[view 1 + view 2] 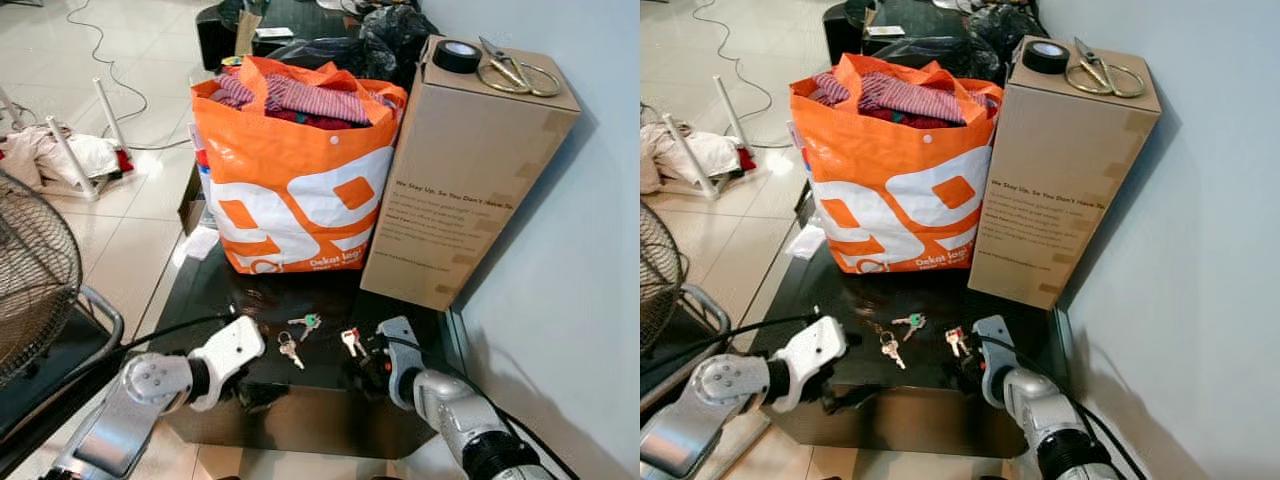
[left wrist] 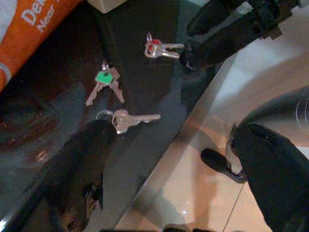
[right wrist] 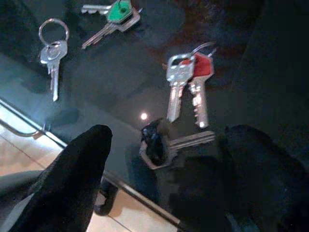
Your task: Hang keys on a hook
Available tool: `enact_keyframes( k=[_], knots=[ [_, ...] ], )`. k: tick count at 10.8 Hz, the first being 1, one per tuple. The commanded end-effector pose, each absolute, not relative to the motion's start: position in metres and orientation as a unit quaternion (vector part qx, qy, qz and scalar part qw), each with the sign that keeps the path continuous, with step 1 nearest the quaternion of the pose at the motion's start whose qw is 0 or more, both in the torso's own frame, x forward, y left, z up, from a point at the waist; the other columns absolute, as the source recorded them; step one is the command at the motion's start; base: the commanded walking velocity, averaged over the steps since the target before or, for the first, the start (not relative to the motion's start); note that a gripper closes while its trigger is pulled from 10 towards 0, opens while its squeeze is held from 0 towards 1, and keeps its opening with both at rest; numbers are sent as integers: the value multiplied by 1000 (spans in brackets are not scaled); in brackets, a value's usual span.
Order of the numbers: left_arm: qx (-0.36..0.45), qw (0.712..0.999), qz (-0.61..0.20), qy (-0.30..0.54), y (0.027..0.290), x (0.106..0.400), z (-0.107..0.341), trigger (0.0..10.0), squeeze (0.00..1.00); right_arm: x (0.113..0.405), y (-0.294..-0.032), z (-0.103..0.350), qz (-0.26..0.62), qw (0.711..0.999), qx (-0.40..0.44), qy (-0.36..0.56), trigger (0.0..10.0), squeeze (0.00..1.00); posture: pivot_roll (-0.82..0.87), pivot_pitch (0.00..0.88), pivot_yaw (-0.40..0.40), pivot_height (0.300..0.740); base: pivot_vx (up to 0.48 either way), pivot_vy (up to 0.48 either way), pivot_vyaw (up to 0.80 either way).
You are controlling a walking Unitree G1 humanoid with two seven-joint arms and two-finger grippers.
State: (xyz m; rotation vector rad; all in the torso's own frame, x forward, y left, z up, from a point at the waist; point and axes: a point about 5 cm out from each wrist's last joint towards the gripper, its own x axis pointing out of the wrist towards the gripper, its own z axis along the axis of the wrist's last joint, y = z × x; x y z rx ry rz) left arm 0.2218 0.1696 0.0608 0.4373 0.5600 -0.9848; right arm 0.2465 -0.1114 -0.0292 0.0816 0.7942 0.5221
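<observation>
- I see three bunches of keys lying flat on the dark, shiny surface (image 1: 300,390).
- My right fingers (image 3: 159,179) are spread wide and low over the surface, holding nothing.
- The red keys (image 3: 190,84) lie just ahead of my right fingers, in line with the gap between them.
- A black key (image 3: 157,140) lies right in that gap, near the surface's edge.
- The green keys (image 3: 116,17) lie farther out from my right fingers, off to one side.
- The plain key (image 2: 128,120) on its ring lies just past the tip of one left finger (image 2: 82,164).
- My left fingers (image 2: 178,169) are spread too, one over the surface and one past its edge above the floor.
- Beyond all the keys stand an orange bag (image 1: 290,180) and a box (image 1: 460,170).
- Scissors (image 1: 515,72) and tape (image 1: 457,55) sit on the box.
</observation>
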Motion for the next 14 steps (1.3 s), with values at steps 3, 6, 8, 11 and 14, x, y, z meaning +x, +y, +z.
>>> enact_keyframes(
  k=[3,6,8,11,14],
  knots=[
    [208,819,-465,264,172,218,66,10000,0,245,-107,-32,257,887,36,382,0,0,-14,0,-72,740,0,0,0],
    [207,817,-467,268,172,216,66,10000,0,242,-105,-36,261,884,26,387,0,0,-5,0,-73,740,0,0,0],
    [208,817,-466,271,173,216,67,10000,0,242,-105,-36,262,883,24,388,0,0,-9,0,-72,740,0,0,0],
    [208,816,-467,269,171,219,66,10000,0,246,-108,-35,259,886,21,385,0,0,-19,0,-65,740,0,0,0],
    [211,814,-471,266,170,223,66,10000,0,246,-110,-35,252,888,21,384,0,0,-33,0,-49,740,0,0,0]
  ],
)
